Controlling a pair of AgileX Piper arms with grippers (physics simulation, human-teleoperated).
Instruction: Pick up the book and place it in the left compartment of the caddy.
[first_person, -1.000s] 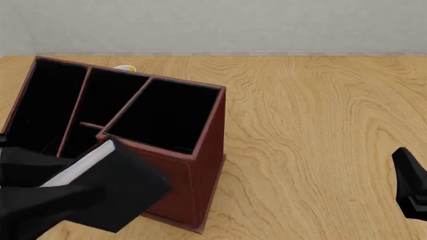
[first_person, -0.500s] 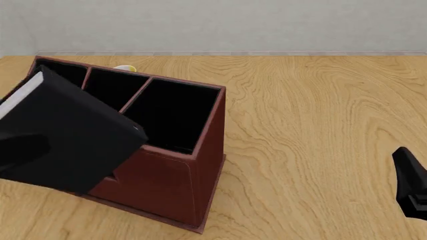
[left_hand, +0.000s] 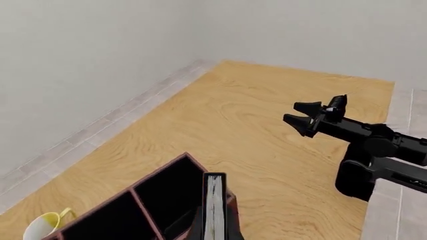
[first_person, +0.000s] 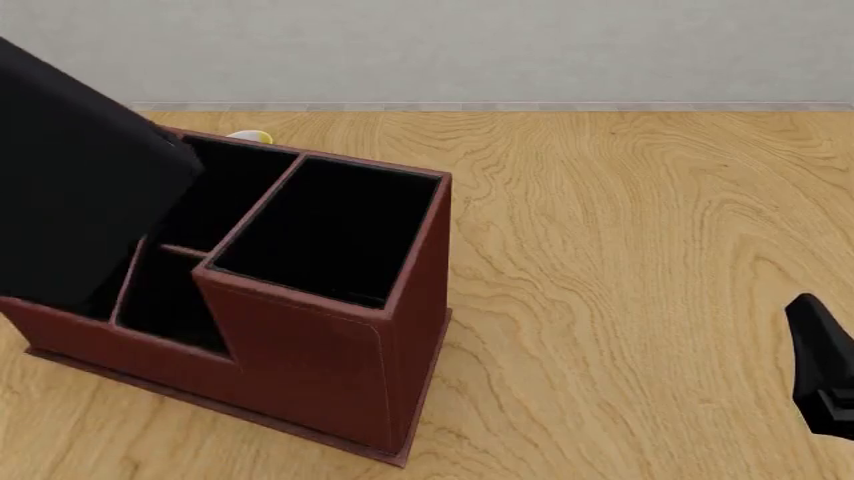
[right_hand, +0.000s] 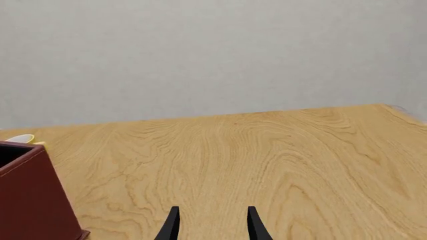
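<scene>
The book (first_person: 74, 175) has climbed over the last second, from low against the near face of the caddy (first_person: 320, 370) to high at the caddy's left end, where its black cover now hangs over the left compartment (first_person: 100, 290). I judge the lift finished and the lowering into that slot next. The cover lies tilted across the slot in the front view, so it likely needs squaring to the narrow opening first.

The left gripper is cut off in both views that could show it. Only the book's white page edge (left_hand: 213, 207), seen end-on in the left wrist view, shows between dark shapes at the frame's lower edge, so I judge it clamped on the book from the way the book hangs in the air. The book hides most of the left compartment, and whether its lower corner touches the rim cannot be told.

The right gripper (right_hand: 211, 225) hangs empty with fingers apart, well off to the caddy's right over bare table (first_person: 641, 250). Beyond the caddy, a yellow mug (left_hand: 45, 224) is mostly hidden behind the back wall
</scene>
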